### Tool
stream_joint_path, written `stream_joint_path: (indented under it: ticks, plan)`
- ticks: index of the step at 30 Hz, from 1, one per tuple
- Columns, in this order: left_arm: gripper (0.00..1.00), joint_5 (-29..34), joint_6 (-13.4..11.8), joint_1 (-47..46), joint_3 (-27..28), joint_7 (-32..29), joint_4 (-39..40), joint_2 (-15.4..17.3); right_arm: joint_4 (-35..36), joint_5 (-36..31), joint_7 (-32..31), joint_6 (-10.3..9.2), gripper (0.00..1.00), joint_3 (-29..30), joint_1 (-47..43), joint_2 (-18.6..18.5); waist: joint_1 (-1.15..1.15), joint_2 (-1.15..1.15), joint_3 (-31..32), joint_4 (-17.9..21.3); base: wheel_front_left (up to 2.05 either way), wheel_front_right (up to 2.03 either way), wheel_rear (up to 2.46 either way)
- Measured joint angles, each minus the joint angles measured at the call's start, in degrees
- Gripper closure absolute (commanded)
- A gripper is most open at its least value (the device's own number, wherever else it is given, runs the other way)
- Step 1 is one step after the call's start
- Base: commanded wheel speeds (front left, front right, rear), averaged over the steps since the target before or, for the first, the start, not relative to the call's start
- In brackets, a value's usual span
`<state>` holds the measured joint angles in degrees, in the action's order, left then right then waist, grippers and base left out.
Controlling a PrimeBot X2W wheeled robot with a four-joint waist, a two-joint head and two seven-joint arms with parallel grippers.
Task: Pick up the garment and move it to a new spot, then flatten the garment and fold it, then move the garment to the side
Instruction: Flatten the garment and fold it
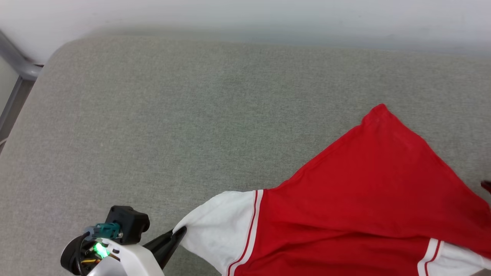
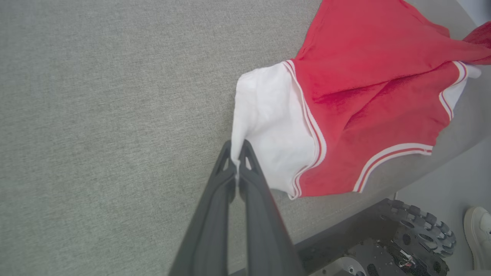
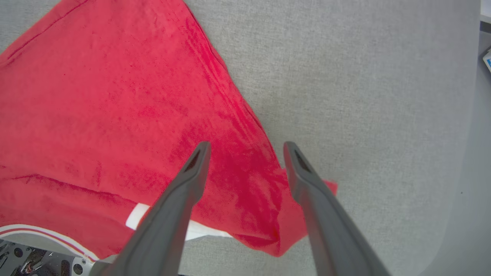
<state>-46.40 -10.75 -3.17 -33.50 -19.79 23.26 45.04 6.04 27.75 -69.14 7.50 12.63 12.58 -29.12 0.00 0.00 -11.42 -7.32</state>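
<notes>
**Red shirt (image 1: 364, 184) pinched by left tool (image 2: 238, 147), right tool (image 3: 247, 149) open**

On the grey worktop (image 1: 153, 115) the shirt spreads rumpled from the left tool's tips across to the right tool. The left tool clamps the edge of a white sleeve (image 2: 268, 126). The right tool gapes above red cloth, gripping nothing.

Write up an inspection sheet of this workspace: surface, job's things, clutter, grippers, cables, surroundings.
Surface: grey fabric-covered table, rounded corners.
Job's things: garment, red with white sleeves, rumpled at the near right edge, not flattened.
Clutter: nothing seen.
Grippers: left gripper shut on the white sleeve at its edge; right gripper open over the red cloth, holding nothing.
Cables: short wires at the left gripper's mount.
Surroundings: pale wall behind; robot's wheeled base and a white shoe below the table edge.
</notes>
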Motion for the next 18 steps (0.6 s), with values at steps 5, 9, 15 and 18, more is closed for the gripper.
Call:
stream_joint_path:
  ticks: [5,9,15,18]
  plan:
    - [1.0,1.37,0.26,-1.76,-0.45,0.03,1.69,-0.16,2.71,0.26,-2.18,0.0,0.0,-3.15,7.38,0.71,0.0,0.0,-2.41,-1.91,0.0,0.0,0.0]
    - [1.0,2.08,0.74,-3.25,-0.92,-0.02,2.59,-0.64,2.33,-1.75,-4.13,0.0,0.0,-6.89,13.12,2.03,0.0,0.0,-4.71,-4.12,0.0,0.0,0.0]
    - [1.0,2.81,1.77,-5.31,-2.13,-0.02,2.69,-2.48,-3.9,-5.39,-4.95,0.0,0.0,-9.68,19.63,2.42,0.01,0.0,-8.2,-8.35,0.0,0.0,0.0]
    - [1.0,2.97,2.32,-6.05,-2.71,0.08,2.21,-3.07,-7.99,-6.92,-4.38,0.0,0.0,-10.14,21.67,2.34,0.0,0.0,-9.79,-10.51,0.0,0.0,0.0]
